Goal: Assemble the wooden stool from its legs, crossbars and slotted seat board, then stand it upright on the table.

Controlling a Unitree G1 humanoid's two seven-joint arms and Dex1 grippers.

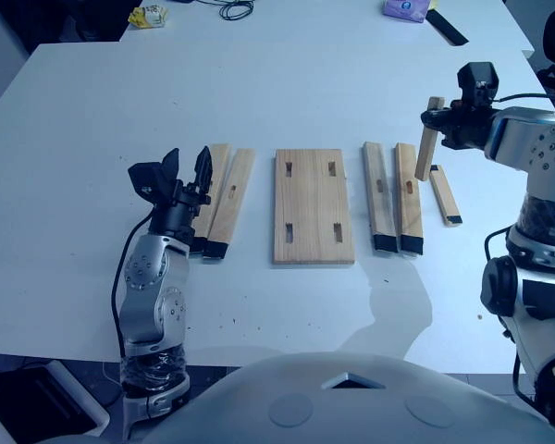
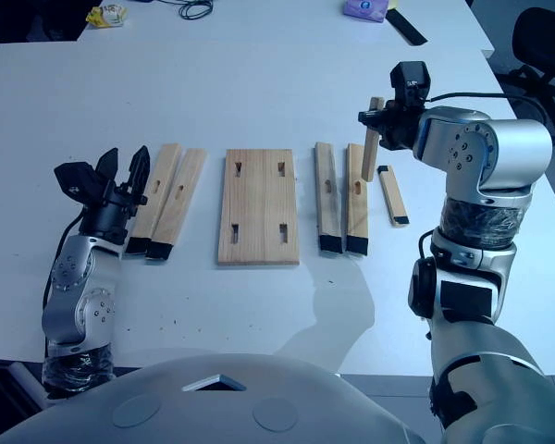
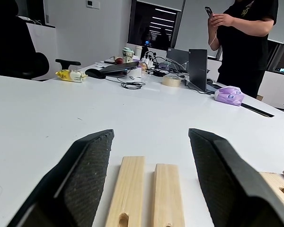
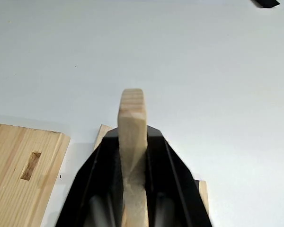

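Left gripper (image 1: 189, 155), fingers apart, hovers at the 2 left legs (image 1: 233, 196). The seat (image 1: 312, 205) lies flat mid-table, with the 2 right legs (image 1: 406, 199) beside it. Right gripper (image 1: 437, 118) is clamped on 1 crossbar (image 1: 431, 129), raised above them. Square its end to a leg slot before pressing. The spare crossbar (image 1: 445, 195) lies just beside and may crowd the approach.

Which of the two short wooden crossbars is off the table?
The short wooden crossbar in the right gripper: it is held nearly upright above the white table. The other crossbar lies flat.
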